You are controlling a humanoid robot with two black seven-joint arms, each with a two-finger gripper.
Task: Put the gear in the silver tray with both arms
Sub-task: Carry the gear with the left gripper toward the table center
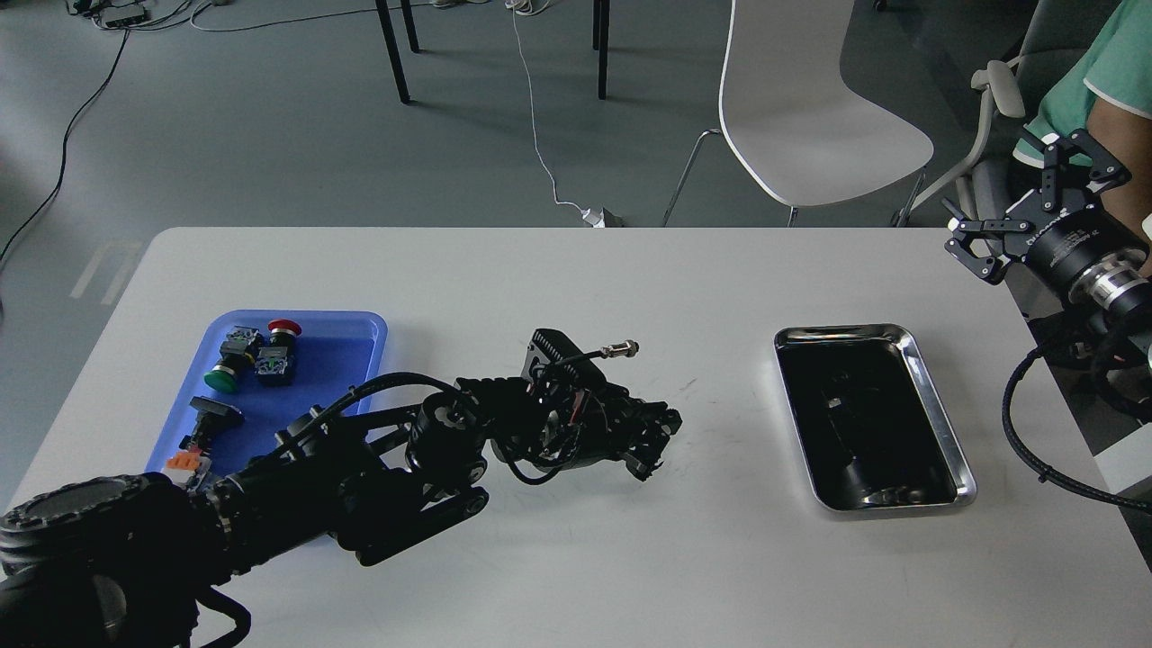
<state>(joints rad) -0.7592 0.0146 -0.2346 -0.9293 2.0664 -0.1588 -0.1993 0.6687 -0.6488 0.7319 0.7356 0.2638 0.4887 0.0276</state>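
The silver tray (941, 416) lies on the right side of the white table, its dark bottom showing only reflections. My left arm reaches across the table's middle. Its gripper (656, 443) hovers low over the table, well left of the silver tray. The gripper is dark and I cannot tell its fingers apart or see anything in them. No gear is visible. My right gripper (1035, 202) is open and empty, held up beyond the table's right edge, behind and right of the silver tray.
A blue plastic tray (358, 353) at the left holds a green push button (220, 378), a red push button (283, 328) and an orange connector (184, 462). A white chair (810, 108) stands behind the table. A person in green (1111, 72) sits at the far right.
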